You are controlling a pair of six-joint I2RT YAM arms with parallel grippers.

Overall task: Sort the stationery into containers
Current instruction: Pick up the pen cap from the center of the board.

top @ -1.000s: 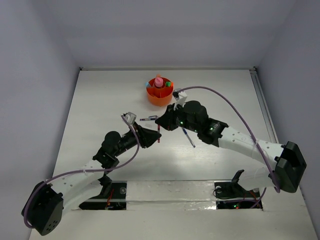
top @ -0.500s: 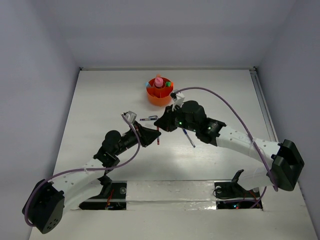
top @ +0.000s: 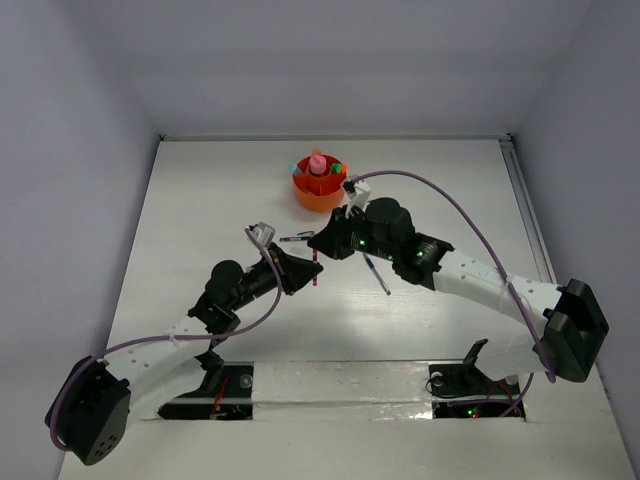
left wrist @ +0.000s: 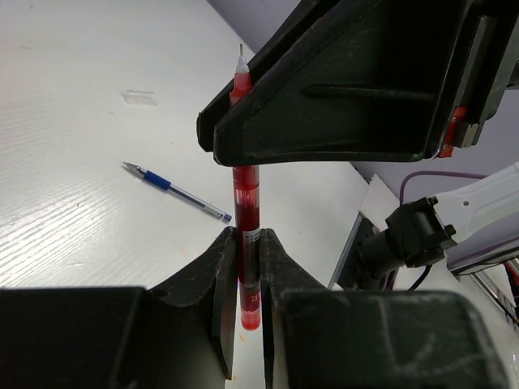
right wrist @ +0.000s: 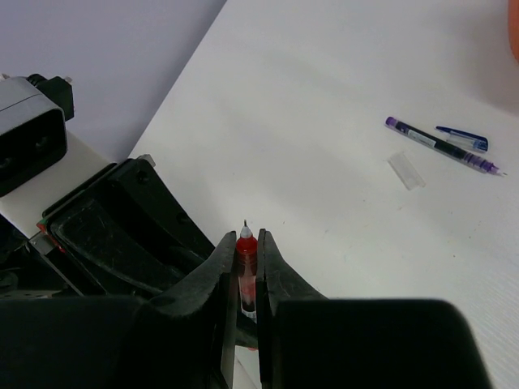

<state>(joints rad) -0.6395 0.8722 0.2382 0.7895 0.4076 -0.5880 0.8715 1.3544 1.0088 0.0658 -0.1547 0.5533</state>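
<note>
1. the red pen [left wrist: 246, 190] is clamped in both grippers at once. the left gripper [left wrist: 246, 240] is shut on the lower barrel, near the back end. the right gripper [right wrist: 246, 243] is shut on the same pen just under its white tip.
2. the pen's long axis runs straight through both gaps, from the left gripper's pads up into the right gripper's. a short stretch of bare red barrel shows between the two grips. the tip pokes out just past the right fingers.
3. the orange divided cup [top: 312, 198] lies beyond the right gripper, on its far side from the left gripper. it is near the right gripper and well apart from the left, so the right arm is the nearer carrier.
4. my read: this is a shared hold, and one pair of jaws has to let go before the pen can travel. if either arm pulls while both are clamped, the pen will twist or slip.
5. a blue pen [left wrist: 182, 193] lies flat on the table beside the left gripper. a purple pen [right wrist: 442, 146] lies ahead of the right gripper. neither is touched.
</note>
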